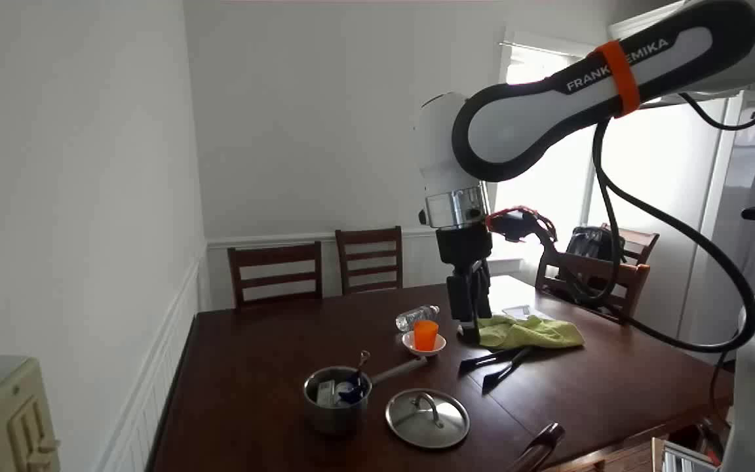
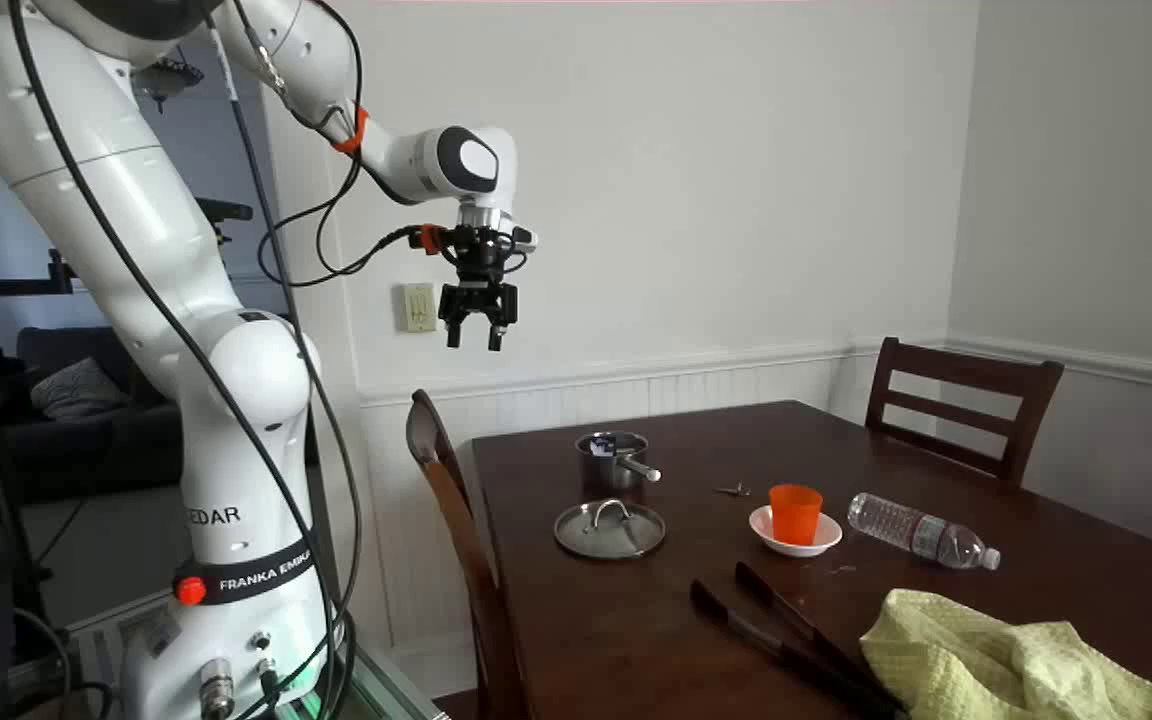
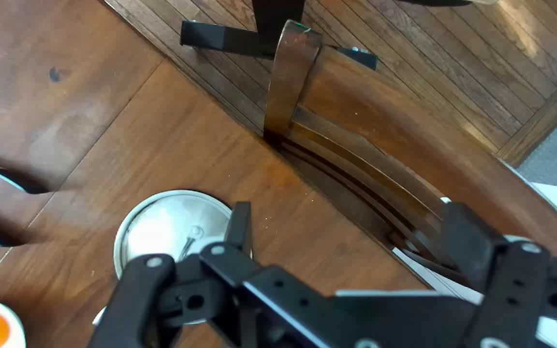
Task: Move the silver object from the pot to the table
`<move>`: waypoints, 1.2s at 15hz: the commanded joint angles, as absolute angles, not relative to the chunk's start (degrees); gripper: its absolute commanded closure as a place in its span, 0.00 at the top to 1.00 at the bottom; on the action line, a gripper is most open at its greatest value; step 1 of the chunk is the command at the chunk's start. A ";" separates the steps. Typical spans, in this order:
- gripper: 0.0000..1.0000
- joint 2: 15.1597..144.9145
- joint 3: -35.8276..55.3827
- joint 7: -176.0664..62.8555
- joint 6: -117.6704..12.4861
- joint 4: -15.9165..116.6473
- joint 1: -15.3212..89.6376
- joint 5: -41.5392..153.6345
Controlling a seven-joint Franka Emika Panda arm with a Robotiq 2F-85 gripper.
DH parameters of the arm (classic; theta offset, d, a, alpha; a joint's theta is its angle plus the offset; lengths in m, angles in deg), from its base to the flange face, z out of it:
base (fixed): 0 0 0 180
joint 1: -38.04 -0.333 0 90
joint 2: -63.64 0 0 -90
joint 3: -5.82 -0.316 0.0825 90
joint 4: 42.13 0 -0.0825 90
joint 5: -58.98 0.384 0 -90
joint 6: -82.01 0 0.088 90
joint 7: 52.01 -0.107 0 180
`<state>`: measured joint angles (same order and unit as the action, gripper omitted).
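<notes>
pot [image 1: 336, 417] in both exterior views; in wrist view, perhaps its handle [image 3: 98, 317]

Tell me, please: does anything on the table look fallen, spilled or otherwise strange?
The bottle lies on its side on the table, near the orange cup; bottles usually stand, so it may have fallen over. Its cap is on, and I see no clear spill. The cloth is crumpled, not folded.
</notes>
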<state>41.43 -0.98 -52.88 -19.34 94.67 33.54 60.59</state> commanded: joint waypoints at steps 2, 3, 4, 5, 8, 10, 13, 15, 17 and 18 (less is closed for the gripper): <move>1.00 42.85 -0.27 -54.22 -21.25 94.11 33.73 60.58; 1.00 44.28 0.16 -56.47 -24.64 93.84 34.78 60.72; 1.00 45.89 0.87 -57.99 -28.93 93.60 35.73 60.95; 1.00 47.21 1.25 -59.30 -32.38 93.50 36.37 60.89; 1.00 55.19 4.04 -61.10 -42.03 89.51 38.59 62.88; 1.00 61.82 5.34 -62.54 -46.57 85.38 39.06 65.79; 1.00 71.84 6.31 -62.45 -51.99 78.70 38.98 74.26; 1.00 79.07 5.80 -61.89 -53.95 73.03 39.49 81.02; 1.00 84.80 4.78 -61.93 -53.56 68.61 40.03 85.15; 1.00 86.85 4.44 -61.96 -53.41 67.23 40.41 86.78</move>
<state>78.83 5.75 -61.42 -53.86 74.53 39.19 81.55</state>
